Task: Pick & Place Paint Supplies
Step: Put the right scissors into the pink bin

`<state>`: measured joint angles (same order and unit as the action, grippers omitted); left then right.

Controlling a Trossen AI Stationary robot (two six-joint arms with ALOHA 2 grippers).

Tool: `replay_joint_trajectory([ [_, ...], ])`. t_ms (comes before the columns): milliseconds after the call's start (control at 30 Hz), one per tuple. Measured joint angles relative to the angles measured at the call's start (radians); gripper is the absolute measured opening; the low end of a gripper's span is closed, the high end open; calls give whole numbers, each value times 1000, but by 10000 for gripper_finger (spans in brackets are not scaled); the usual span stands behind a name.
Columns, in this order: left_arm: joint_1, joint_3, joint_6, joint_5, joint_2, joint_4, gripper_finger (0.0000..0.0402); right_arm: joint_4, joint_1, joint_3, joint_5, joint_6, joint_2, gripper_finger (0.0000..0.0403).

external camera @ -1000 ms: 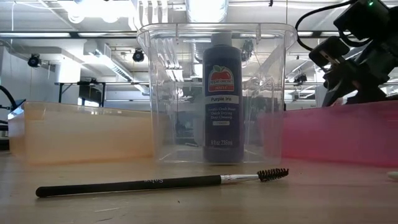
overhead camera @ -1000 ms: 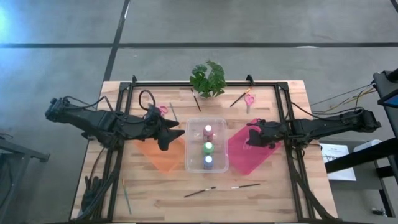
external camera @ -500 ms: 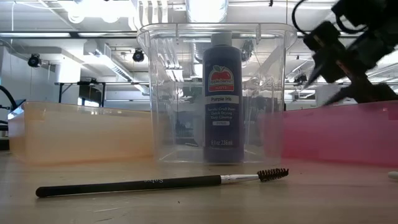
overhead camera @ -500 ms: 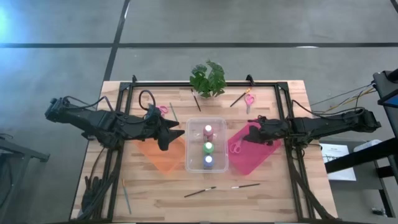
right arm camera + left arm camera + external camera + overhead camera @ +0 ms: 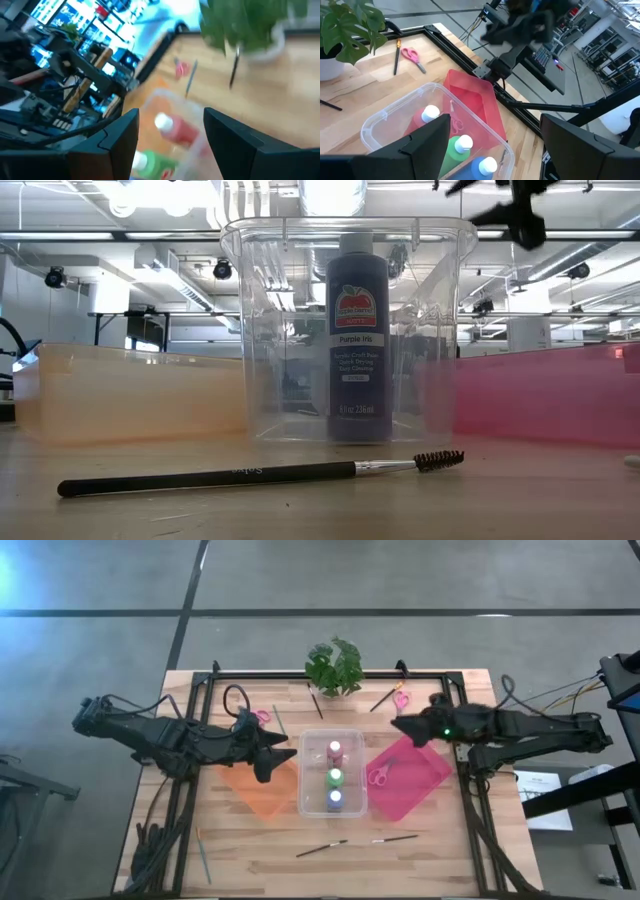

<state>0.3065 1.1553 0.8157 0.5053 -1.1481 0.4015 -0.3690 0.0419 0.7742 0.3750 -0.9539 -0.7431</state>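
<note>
Scissors lie in the pink tray, clear of the raised right fingers.

The pink-handled scissors [image 5: 379,775] rest flat in the pink tray [image 5: 425,780], beside the clear bin [image 5: 308,802] holding 3 paint bottles [image 5: 334,777]. The right gripper [image 5: 402,726], fingers spread and empty, has lifted off the tray toward the counter's back edge since 0.5 s ago. The left gripper [image 5: 268,752] hovers over the orange tray [image 5: 250,792], fingers apart, empty.

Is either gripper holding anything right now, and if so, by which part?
Nothing is held. The right gripper is open and empty above the table near the pink mat, where scissors lie. The left gripper is open beside the clear bin.
</note>
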Motion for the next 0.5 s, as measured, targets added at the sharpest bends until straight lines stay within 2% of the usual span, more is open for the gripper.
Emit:
replay_joint_trajectory([
  [200, 0, 0, -2, 15, 0, 0, 316, -142, -1, 214, 82, 209, -44, 217],
  [367, 0, 0, -4, 27, 0, 0, 316, -360, -43, 447, 196, 272, -131, 217],
  [500, 0, 0, -4, 45, 0, 0, 316, -577, -150, 625, 230, 240, -221, 217],
])
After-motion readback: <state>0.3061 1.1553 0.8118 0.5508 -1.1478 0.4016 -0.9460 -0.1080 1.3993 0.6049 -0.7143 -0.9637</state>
